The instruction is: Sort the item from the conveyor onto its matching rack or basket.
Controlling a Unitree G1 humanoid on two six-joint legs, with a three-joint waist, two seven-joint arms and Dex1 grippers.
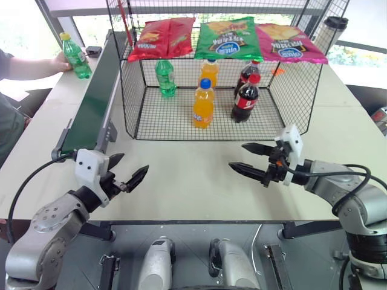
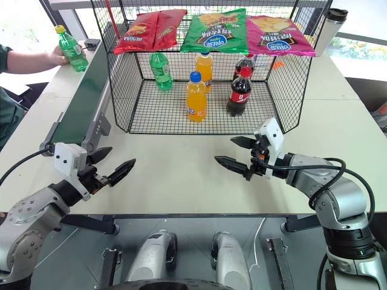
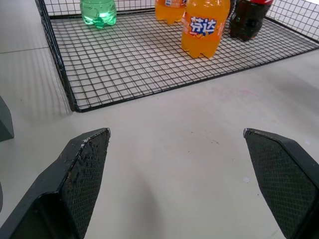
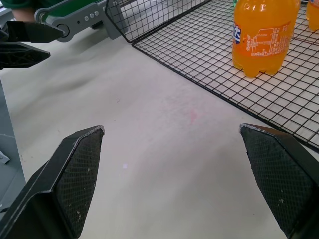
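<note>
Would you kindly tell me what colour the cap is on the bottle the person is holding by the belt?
Yellow; the bottle's cap shows best in the left eye view.

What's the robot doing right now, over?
Both pincers open, empty: left, right. Yellow-capped bottle at conveyor's far end, in a person's hand. Cage unobstructed.

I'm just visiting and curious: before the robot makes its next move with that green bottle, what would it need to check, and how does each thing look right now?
1. Yellow-capped green bottle free to take: not ok, a person's hand holds it at the far end of the conveyor.
2. Left gripper open and empty: ok.
3. Right gripper open and empty: ok.
4. Bottle within reach: probably not ok, both grippers hang over the table near its front edge.
5. Room in the wire cage: ok, bare grid beside the green-capped bottle.
</note>
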